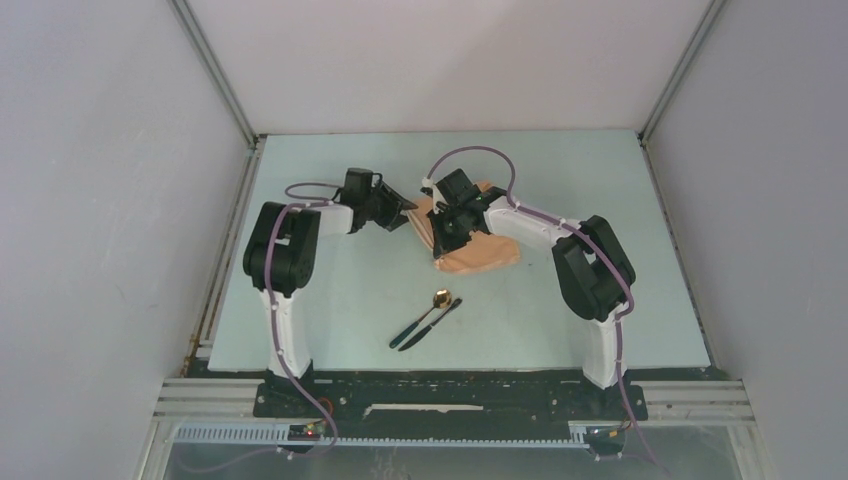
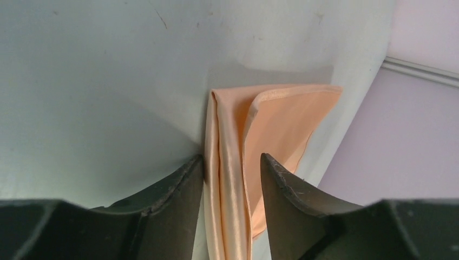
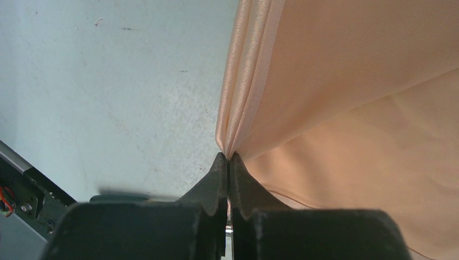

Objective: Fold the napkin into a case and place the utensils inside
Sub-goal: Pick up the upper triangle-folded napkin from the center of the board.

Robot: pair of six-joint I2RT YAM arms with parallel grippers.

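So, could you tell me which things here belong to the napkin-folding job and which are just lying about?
Job in hand: napkin, spoon, dark knife, left gripper straddling the fold, right gripper pinching the napkin's edge.
Just surroundings: table, enclosure walls, purple cable.

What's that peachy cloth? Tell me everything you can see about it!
The napkin is a thin, smooth, slightly shiny peach cloth, plain with no pattern. It lies partly folded in layers on the pale table, farther back than the spoon. The right gripper is shut, pinching one folded edge. The left gripper has its jaws open on either side of the same folded edge, where one layer curls over.
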